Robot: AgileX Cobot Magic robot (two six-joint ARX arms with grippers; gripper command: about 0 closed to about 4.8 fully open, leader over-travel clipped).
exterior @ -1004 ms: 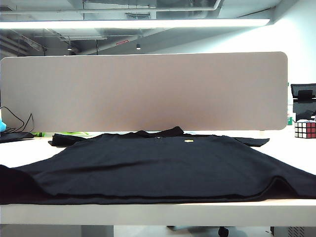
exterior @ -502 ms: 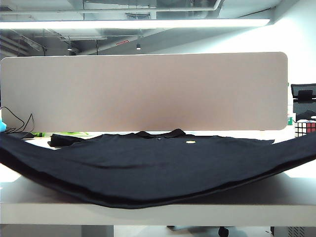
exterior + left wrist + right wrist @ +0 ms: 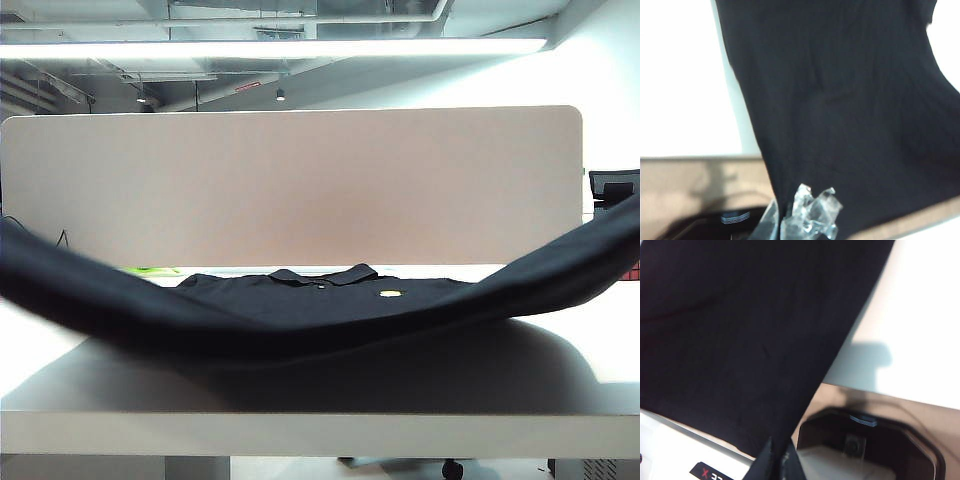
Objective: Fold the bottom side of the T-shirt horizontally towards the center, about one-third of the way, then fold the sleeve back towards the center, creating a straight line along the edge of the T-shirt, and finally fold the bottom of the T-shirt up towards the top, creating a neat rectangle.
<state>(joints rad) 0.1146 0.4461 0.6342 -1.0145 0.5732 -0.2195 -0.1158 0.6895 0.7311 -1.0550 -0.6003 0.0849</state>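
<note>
Since a second ago, when the T-shirt [image 3: 330, 300] lay flat on the white table [image 3: 300, 415], its near edge has come up off the surface. Half a second ago that edge was only partly raised; now the bottom of the T-shirt [image 3: 300, 345] hangs in a long sagging arc across my exterior view, highest where it runs out of frame at the left and right and lowest near the middle. The collar end rests on the table near the beige divider panel [image 3: 290, 185], with the collar [image 3: 325, 276] and the small yellow mark [image 3: 388, 293] visible beyond the lifted fabric. A broad shadow lies on the table under the raised cloth.

From my left wrist view, the left gripper [image 3: 790, 227] sits at one corner of the hem, its jaws closed on the black fabric, which stretches away taut from the fingertips [image 3: 812, 212]. They look wrapped in something clear and crinkled. From my right wrist view, the right gripper [image 3: 776, 460] is likewise pinched tight on the other corner, the cloth fanning out from the narrow point where the jaws meet. Neither gripper itself appears in my exterior view; both are off its edges. Beyond the right gripper I see a dark, curved object [image 3: 875, 445] that I cannot identify.
</note>
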